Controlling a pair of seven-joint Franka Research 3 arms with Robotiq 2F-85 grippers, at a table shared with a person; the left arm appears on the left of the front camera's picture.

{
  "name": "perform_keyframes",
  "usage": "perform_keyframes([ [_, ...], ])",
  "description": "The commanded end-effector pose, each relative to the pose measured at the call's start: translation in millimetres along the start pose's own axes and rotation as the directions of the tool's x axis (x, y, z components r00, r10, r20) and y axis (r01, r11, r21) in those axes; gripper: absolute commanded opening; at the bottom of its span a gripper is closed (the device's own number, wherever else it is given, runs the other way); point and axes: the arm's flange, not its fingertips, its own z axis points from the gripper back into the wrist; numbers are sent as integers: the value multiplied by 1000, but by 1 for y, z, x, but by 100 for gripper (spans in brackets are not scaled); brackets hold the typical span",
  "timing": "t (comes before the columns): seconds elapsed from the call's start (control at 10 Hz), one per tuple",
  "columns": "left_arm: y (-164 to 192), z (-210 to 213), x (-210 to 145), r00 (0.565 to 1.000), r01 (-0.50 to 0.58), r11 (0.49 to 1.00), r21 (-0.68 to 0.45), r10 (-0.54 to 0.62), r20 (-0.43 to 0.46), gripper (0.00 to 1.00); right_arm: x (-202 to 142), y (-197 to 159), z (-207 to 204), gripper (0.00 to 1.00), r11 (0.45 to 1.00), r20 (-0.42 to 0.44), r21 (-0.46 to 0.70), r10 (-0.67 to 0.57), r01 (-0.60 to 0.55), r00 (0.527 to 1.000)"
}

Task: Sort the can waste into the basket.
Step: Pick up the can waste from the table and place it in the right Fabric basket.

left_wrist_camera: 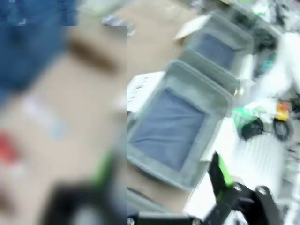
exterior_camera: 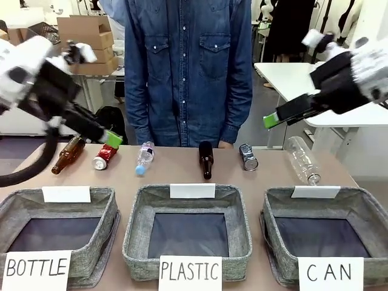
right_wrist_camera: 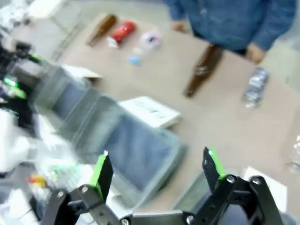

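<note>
Tan table (exterior_camera: 176, 171) (cardboard boxes (exterior_camera: 88, 31) behind)

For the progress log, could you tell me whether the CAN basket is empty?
Empty: the basket shows a bare dark bottom, and the red can and the dark can both lie on the table.

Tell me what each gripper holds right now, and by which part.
Nothing is held. The left gripper is open high above the table, not around the red can; the right gripper is open and empty in the air.
</note>
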Motion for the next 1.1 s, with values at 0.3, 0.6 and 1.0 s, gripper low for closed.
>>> perform_keyframes([
  [0.3,36,126,-104,909,-109,944,-310,221,352,100,-89,-101,97,100,832,86,360,-480,422,873],
  [0.6,42,166,-193,683,-280,912,-301,409,605,100,-122,-175,105,100,685,91,441,-676,579,731],
  [1.0,66,213,-200,677,-322,898,-301,440,590,100,-125,-194,127,100,672,91,419,-700,610,709],
])
